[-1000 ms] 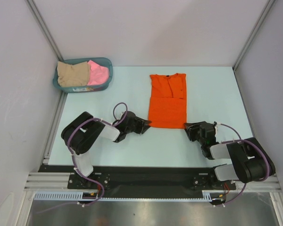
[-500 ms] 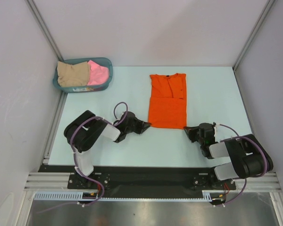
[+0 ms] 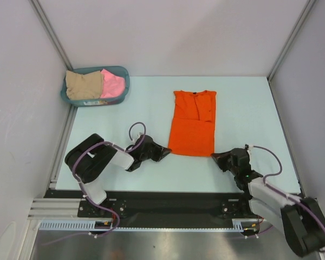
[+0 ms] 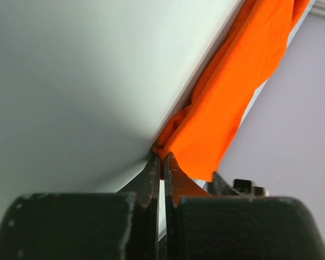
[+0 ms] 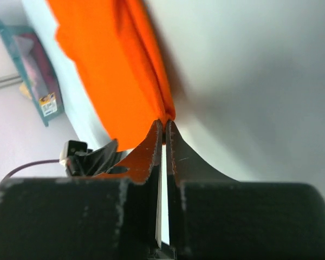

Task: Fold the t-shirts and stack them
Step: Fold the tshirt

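Far left, the basket [image 3: 127, 81] holds the beige shirt [image 3: 82, 85] and the pink shirt [image 3: 112, 83]. The left pincer [image 3: 166, 153] is clamped on the near-left corner of the orange shirt [image 3: 192, 127], and the right pincer [image 3: 215, 157] on its near-right corner. Over the last second both have dragged it nearer across the table [image 3: 244, 108], probably to flatten it for folding.

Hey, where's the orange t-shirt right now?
In the top view the orange t-shirt lies mid-table, right of the teal basket, its near corners pinched by the left claw and right claw.
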You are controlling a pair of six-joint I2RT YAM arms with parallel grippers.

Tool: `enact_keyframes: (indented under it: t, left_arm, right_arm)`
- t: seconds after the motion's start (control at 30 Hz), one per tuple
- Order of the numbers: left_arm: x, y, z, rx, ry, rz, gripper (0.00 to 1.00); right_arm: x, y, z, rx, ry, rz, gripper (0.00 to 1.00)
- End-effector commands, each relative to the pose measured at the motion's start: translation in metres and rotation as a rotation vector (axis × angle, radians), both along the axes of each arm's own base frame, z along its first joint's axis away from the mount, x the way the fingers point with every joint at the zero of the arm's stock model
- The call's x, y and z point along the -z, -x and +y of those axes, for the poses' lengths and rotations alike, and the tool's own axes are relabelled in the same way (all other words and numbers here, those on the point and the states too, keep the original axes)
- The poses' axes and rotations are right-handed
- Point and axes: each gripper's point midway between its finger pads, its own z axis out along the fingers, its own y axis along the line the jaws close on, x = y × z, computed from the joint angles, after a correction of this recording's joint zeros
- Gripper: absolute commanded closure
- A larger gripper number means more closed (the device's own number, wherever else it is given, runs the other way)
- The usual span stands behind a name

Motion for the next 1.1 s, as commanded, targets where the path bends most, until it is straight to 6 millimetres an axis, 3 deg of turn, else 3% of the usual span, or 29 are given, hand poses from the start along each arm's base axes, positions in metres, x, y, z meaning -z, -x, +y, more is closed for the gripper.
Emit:
enact_keyframes:
  t: [0.0,0.1,0.23,0.33,0.67,0.87,0.9,0.93,1.0,1.03,1.07]
  left_arm:
    - [0.022,0.035,0.013,0.042,-0.113,0.057,1.00]
    - [0.012,0.052,0.009,0.059,-0.119,0.049,1.00]
    - [-0.001,0.074,0.008,0.062,-0.125,0.035,1.00]
    - [-0.012,0.085,0.013,0.050,-0.128,0.022,1.00]
    - [-0.035,0.108,0.010,0.054,-0.121,-0.029,1.00]
    - [-0.069,0.099,0.003,0.095,-0.219,-0.122,1.00]
    - [-0.072,0.095,0.005,0.093,-0.243,-0.132,1.00]
    - [-0.078,0.085,0.006,0.099,-0.267,-0.156,1.00]
    - [-0.087,0.068,0.007,0.104,-0.270,-0.171,1.00]
    - [-0.088,0.062,0.008,0.101,-0.268,-0.173,1.00]
    - [-0.092,0.054,0.009,0.099,-0.262,-0.181,1.00]
  right_arm:
    - [0.015,0.027,-0.020,0.013,0.123,0.090,1.00]
    - [0.012,0.046,-0.026,-0.011,0.155,0.115,1.00]
    - [-0.002,0.054,-0.025,-0.029,0.141,0.071,1.00]
    - [-0.003,0.065,-0.021,-0.054,0.126,0.083,1.00]
    - [-0.038,0.081,-0.012,-0.102,0.101,0.008,1.00]
    - [-0.057,0.076,-0.009,-0.133,0.120,-0.068,1.00]
    - [-0.065,0.070,-0.006,-0.141,0.123,-0.103,1.00]
    - [-0.061,0.067,-0.007,-0.162,0.179,-0.080,1.00]
    - [-0.084,0.048,0.000,-0.205,0.227,-0.113,1.00]
    - [-0.079,0.044,0.002,-0.223,0.255,-0.105,1.00]
    - [-0.094,0.033,0.006,-0.236,0.242,-0.123,1.00]
